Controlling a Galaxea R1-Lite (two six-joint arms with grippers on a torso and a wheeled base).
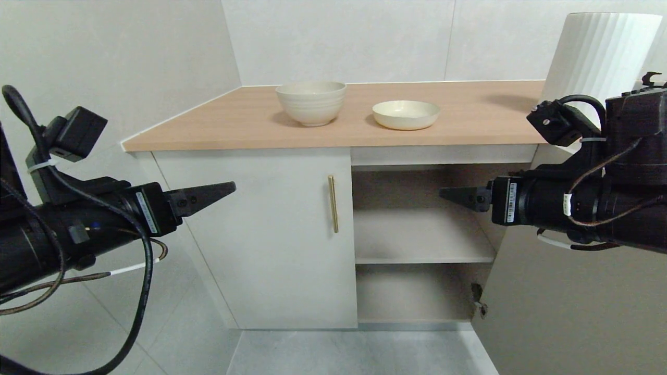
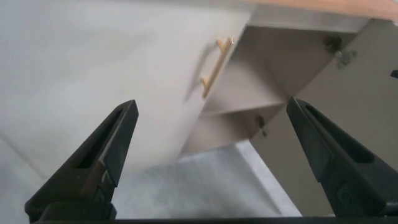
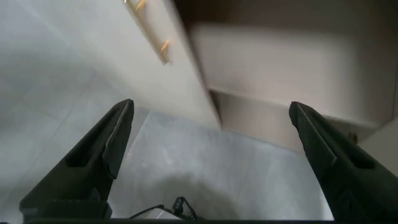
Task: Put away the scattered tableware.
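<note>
Two cream dishes stand on the wooden countertop [image 1: 469, 125]: a deep ribbed bowl [image 1: 311, 102] and, to its right, a shallow dish [image 1: 406, 114]. Below them is a white cabinet whose right half stands open, showing a bare inner shelf [image 1: 417, 237]. My left gripper [image 1: 229, 186] hovers in front of the closed left door, below counter level, open and empty. My right gripper [image 1: 443, 192] is level with the open compartment at its right side, also open and empty. In the wrist views both the left gripper [image 2: 210, 106] and the right gripper [image 3: 211, 106] have their fingers spread wide with nothing between them.
The closed left door [image 1: 271, 234] carries a vertical gold handle [image 1: 333, 204]. The right door [image 1: 563, 312] is swung out toward me at the right. A tall white ribbed vessel [image 1: 599, 57] stands at the counter's right end. Walls close in at the left and behind.
</note>
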